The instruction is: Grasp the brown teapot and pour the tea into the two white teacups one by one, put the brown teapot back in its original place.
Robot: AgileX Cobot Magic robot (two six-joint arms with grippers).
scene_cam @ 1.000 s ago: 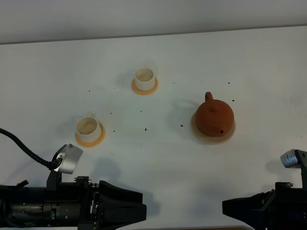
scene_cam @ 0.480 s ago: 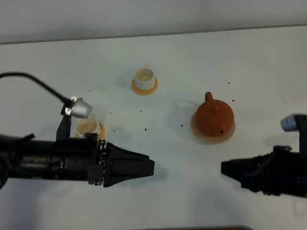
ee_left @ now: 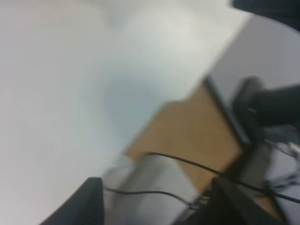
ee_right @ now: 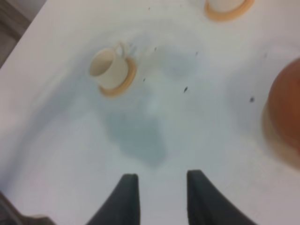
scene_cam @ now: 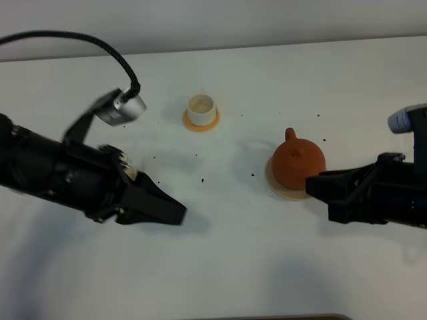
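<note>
Brown teapot (scene_cam: 298, 163) sits upright on beige disc (scene_cam: 291, 193), right of table centre, lid on. The loop at its rim points to the far side. Only its edge shows in the right wrist view (ee_right: 287, 110).

Far teacup (scene_cam: 201, 108) stands on an orange coaster (scene_cam: 201, 124), left of the teapot and further back, well apart from it. The second teacup (ee_right: 109, 66) stands on its own orange coaster (ee_right: 120, 84). It shows only in the right wrist view; in the high view the left arm covers that spot. Both cups are upright.

Right gripper (scene_cam: 317, 187) reaches in from the right, its tip just beside the teapot's near right side. Cannot tell from above whether it touches. In the wrist view (ee_right: 161, 180) the fingers (ee_right: 129, 197) are parted with only table between them; the teapot is off to one side, outside the gap.

Left gripper (scene_cam: 175, 212) is over bare table on the left, well apart from the teapot. The wrist view is blurred (ee_left: 157, 187), but the two fingers (ee_left: 86, 201) are spread wide, holding nothing.

White table (scene_cam: 220, 267) has a few dark specks (scene_cam: 202, 180) between the cups and the teapot.
</note>
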